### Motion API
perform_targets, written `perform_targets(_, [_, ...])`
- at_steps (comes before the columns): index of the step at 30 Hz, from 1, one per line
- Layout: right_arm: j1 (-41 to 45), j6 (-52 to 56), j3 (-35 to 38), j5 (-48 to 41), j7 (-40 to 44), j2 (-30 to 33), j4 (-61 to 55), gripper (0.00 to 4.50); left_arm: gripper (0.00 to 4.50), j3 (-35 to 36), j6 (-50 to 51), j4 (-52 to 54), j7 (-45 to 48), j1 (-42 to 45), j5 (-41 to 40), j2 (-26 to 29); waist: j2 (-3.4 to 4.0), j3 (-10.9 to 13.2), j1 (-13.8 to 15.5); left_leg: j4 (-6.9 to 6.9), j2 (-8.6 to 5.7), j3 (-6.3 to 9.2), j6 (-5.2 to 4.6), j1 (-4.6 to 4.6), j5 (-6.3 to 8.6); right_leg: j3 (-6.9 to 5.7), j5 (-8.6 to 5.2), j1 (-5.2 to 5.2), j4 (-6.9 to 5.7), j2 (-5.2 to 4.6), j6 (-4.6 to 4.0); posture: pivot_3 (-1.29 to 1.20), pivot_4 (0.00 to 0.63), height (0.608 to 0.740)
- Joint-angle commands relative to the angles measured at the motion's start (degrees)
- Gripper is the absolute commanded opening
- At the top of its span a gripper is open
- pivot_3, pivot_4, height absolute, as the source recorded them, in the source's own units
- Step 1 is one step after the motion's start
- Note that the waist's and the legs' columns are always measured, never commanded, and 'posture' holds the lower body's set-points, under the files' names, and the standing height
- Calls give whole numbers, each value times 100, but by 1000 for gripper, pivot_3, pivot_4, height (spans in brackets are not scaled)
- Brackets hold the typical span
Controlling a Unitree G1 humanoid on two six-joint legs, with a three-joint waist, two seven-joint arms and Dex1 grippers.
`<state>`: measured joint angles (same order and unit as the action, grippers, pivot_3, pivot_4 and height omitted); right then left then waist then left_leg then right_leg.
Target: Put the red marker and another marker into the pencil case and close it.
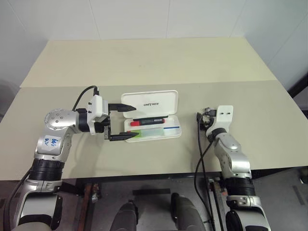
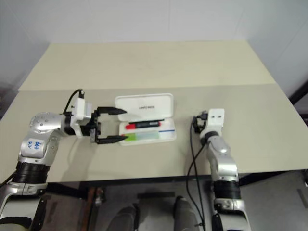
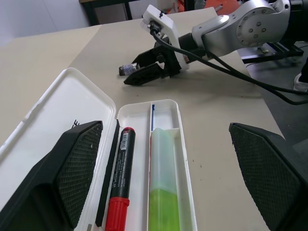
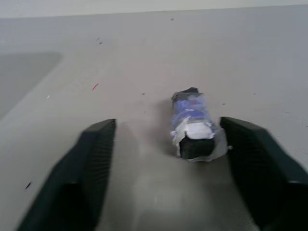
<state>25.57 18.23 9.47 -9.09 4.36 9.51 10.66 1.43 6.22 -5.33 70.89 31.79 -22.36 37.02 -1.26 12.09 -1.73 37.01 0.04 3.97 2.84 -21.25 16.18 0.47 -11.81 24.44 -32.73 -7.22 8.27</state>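
Both markers lie in the open pencil case (image 1: 153,115), its long axis toward three o'clock from the wide left jaws (image 1: 121,123).

We see a white pencil case (image 1: 150,115) on the beige worktop (image 1: 144,62); inside it lie a black, red-capped marker (image 3: 119,185) and a translucent green marker (image 3: 162,185).

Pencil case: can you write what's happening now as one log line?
pencil case: open | red marker, green marker: inside | left gripper: open at case | right gripper: open | lid: unclosed
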Motion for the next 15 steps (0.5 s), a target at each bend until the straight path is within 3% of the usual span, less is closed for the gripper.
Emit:
perform_targets(1, [111,-98,106,-49,-50,-14,89,2148,4500,54,-94,86,-9,95,-58,-11,0,0,0,0,0,0,-1,0,-2,0,1,0,1,0,-2,0,150,740])
perform_targets(5, [139,-45,32,-2,-29,18,81,579,4500,63,-87,134,-47,64,-61,-33,0,0,-4,-3,0,0,-5,1,-5,0,2,2,-2,0,-3,0,150,740])
perform_targets(6, [142,-21,12,6,-16,26,75,371,4500,65,-85,142,-55,56,-63,-37,0,0,-6,-4,0,0,-5,1,-5,0,2,2,-3,0,-3,0,150,740])
perform_targets(11, [185,-127,-174,-67,467,157,-104,359,4500,82,-84,186,-91,-3,-68,-38,1,0,-8,-5,0,0,-5,0,-4,0,2,2,0,0,-3,0,150,740])
perform_targets(15, [241,-624,-435,-443,2028,662,-488,359,4500,116,-85,182,-83,-36,-79,0,6,4,-7,-12,0,0,-5,-1,-4,0,2,7,-1,1,-2,0,150,740])
